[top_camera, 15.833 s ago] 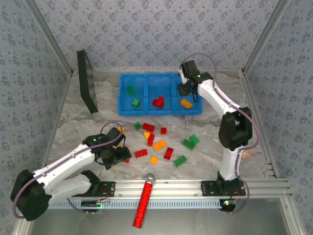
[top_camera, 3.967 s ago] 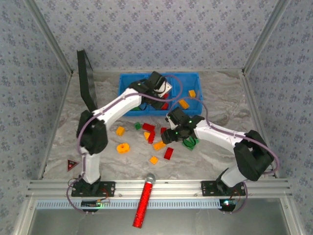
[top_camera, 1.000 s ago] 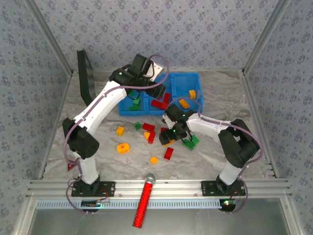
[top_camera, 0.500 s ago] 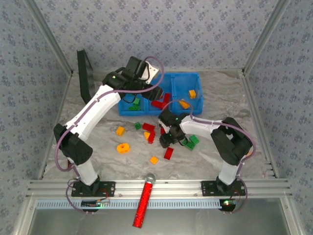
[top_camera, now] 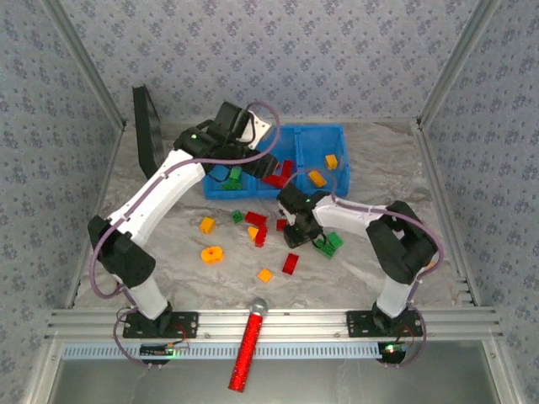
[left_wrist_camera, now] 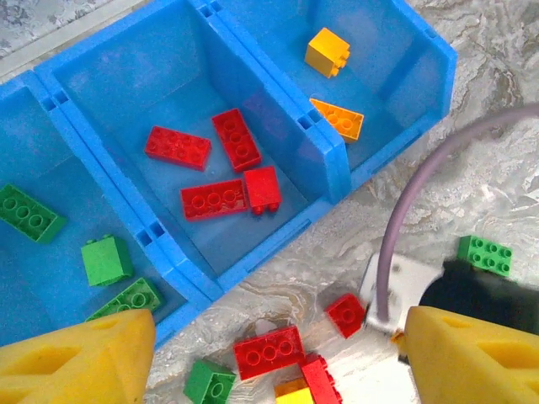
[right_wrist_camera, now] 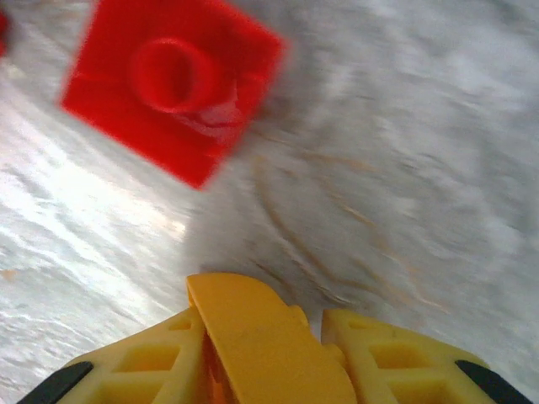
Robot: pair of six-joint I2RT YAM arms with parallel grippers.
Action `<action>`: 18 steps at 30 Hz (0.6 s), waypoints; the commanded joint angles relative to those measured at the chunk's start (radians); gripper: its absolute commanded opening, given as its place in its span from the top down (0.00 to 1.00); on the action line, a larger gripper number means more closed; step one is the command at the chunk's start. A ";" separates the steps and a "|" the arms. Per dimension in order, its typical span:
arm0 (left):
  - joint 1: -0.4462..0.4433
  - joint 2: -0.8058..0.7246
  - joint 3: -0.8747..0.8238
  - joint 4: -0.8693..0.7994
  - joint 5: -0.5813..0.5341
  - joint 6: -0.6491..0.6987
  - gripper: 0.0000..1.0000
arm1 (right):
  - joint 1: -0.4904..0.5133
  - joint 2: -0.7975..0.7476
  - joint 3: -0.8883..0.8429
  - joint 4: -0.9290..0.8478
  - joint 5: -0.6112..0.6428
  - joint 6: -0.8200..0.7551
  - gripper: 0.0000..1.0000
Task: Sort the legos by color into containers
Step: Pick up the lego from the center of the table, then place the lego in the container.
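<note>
Holding right pincer (right_wrist_camera: 265,328) low over marbled table (right_wrist_camera: 404,168), fingers drawn close, orange sliver showing between them. Cannot tell whether I am pinching anything. Red brick (right_wrist_camera: 173,88) lying just beyond fingertips. Holding left pincer (left_wrist_camera: 278,324) spread wide, nothing between its fingers, above near edge of blue tray (left_wrist_camera: 333,164). Tray carrying green legos (left_wrist_camera: 105,259) in left compartment, red legos (left_wrist_camera: 210,200) in middle, yellow-orange legos (left_wrist_camera: 328,52) in right. Loose legos (left_wrist_camera: 269,352) lying on table near side of tray, mixed colours, with yellow ring (top_camera: 211,252) off to left.
</note>
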 commanded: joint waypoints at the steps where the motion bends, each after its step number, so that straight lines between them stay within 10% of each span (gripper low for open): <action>1: 0.008 -0.096 -0.053 -0.002 -0.019 -0.013 0.22 | -0.067 -0.109 0.080 -0.129 0.035 -0.033 0.65; 18: -0.238 -0.321 -0.638 0.059 -0.020 -0.271 0.23 | -0.367 0.074 0.527 -0.108 0.174 -0.216 0.66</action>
